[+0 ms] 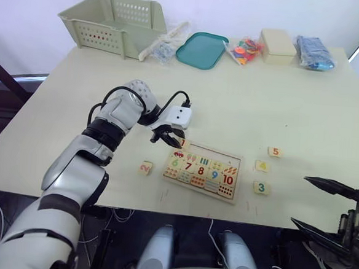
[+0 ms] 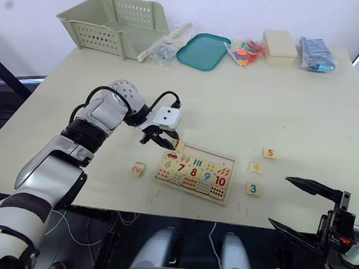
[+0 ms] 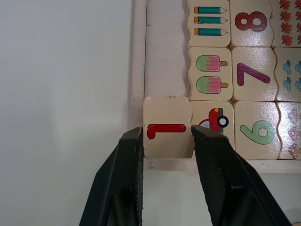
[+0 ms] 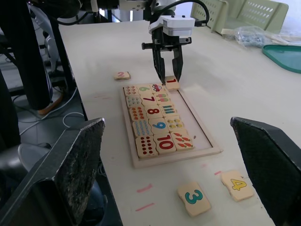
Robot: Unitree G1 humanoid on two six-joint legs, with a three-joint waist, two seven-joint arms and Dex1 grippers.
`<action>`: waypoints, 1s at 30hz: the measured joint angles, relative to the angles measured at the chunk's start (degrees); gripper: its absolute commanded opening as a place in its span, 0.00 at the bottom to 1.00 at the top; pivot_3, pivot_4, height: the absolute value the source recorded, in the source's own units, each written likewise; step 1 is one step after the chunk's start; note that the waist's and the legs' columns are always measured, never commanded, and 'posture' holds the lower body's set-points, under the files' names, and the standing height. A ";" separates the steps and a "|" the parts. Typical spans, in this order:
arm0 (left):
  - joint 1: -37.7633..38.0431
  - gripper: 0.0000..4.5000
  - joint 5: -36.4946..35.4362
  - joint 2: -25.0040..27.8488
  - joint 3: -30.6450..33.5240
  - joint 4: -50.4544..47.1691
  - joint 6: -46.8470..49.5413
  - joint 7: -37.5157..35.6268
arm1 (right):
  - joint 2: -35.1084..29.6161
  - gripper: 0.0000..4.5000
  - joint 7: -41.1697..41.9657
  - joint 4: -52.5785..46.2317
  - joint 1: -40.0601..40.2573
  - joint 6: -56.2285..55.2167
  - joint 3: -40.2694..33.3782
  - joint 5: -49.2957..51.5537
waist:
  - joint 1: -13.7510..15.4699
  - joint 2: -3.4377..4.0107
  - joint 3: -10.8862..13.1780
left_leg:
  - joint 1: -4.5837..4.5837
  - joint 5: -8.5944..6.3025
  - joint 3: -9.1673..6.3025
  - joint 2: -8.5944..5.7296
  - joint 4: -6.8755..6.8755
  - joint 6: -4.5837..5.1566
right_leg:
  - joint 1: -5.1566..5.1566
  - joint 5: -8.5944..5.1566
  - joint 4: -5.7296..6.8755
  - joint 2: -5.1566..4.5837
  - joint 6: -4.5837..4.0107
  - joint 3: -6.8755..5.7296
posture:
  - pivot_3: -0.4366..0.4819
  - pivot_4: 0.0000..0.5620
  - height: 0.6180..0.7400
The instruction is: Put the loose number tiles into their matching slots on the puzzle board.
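Across the cream table (image 1: 243, 108), the left gripper (image 3: 165, 141) is pinching the 1 tile (image 3: 167, 128) over the puzzle board's (image 1: 203, 171) corner slot; it's sitting proud, so square it before letting go. The right gripper (image 4: 169, 174) is waiting spread wide.

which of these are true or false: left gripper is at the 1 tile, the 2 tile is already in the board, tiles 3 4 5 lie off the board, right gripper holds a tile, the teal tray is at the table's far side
1. The left gripper brackets the 1 tile at the puzzle board corner. True.
2. The 2 tile sits in the board. False: it lies loose on the table, beside the board.
3. The 3 tile, 4 tile and 5 tile lie off the board. True.
4. The right gripper holds a tile. False: it is open, empty.
5. The teal tray is at the far side. True.
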 measured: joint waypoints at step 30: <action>-0.38 0.36 2.21 -1.22 0.00 1.25 -0.55 -0.01 | 0.41 1.00 -1.26 -1.50 0.70 -0.03 0.01 -0.05 | 0.00 0.00 0.00 | 0.00 -0.01 0.00 -0.01 0.00 0.01 | 0.00 -0.01 0.01 -0.01 0.01 0.01 | 0.48 0.27 1.00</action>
